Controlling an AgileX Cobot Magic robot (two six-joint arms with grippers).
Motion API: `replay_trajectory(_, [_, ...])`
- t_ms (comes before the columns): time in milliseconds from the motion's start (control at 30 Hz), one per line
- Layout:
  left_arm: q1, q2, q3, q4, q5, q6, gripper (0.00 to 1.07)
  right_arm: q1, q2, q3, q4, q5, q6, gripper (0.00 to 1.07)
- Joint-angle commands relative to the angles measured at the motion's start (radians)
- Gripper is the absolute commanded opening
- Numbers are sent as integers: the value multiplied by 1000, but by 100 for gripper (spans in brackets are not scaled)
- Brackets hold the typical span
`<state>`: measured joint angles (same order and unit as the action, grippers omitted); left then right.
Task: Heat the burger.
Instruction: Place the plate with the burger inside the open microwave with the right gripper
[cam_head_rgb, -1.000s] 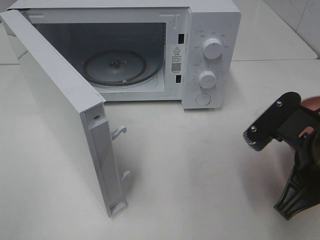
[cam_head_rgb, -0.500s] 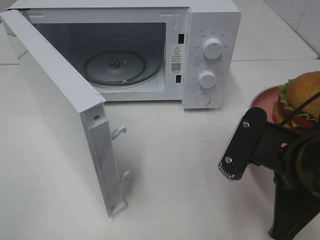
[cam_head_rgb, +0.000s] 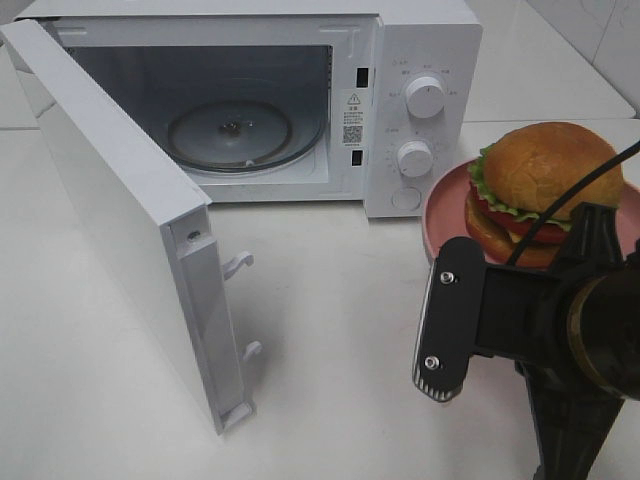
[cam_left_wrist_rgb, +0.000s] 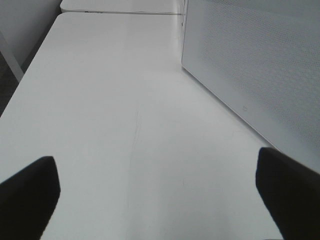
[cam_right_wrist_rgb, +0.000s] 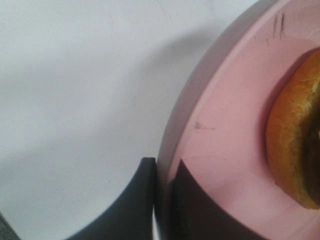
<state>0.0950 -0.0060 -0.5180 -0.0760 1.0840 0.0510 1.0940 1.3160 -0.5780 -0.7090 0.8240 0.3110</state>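
Observation:
The burger (cam_head_rgb: 545, 172), with a golden bun, green lettuce and red layers, sits on a pink plate (cam_head_rgb: 441, 212) held above the table to the right of the microwave (cam_head_rgb: 425, 60). My right gripper (cam_right_wrist_rgb: 162, 200) is shut on the plate's rim (cam_right_wrist_rgb: 225, 145), one finger above and one below. The bun's edge (cam_right_wrist_rgb: 295, 145) shows beside it. In the exterior high view the right gripper (cam_head_rgb: 592, 232) sits at the plate's near edge, partly hidden by the arm. My left gripper (cam_left_wrist_rgb: 157, 195) is open and empty over bare table, out of the exterior high view.
The microwave door (cam_head_rgb: 120, 200) stands wide open at the left, and its outer face (cam_left_wrist_rgb: 260, 65) is close beside my left gripper. The glass turntable (cam_head_rgb: 235, 135) lies bare inside. Two knobs (cam_head_rgb: 425, 97) are on the control panel. The white table (cam_head_rgb: 330, 300) stretches in front.
My right arm has moved left and forward with the plate. The burger, hidden a second ago, has come fully into view near the microwave's control panel.

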Motion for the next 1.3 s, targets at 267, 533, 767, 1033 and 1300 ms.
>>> replay_trajectory(267, [-7,-18,2,-10,-16,-2,100,4,-6,5,-72,-88,-213,0])
replay_trajectory(533, [-7,-18,2,-10,-16,-2,100,4,-6,5,-72,-135,-368,0])
replay_trajectory(767, [-7,-18,2,-10,-16,-2,100,2,-6,5,-83,-154,-367,0])
replay_trajectory(1033, [-7,-18,2,-10,-16,-2,100,-30,-6,5,-91,-180,-439,0])
replay_trajectory(1300, [-7,-18,2,-10,-16,-2,100,-148,-6,5,-82,-312,-614,0])
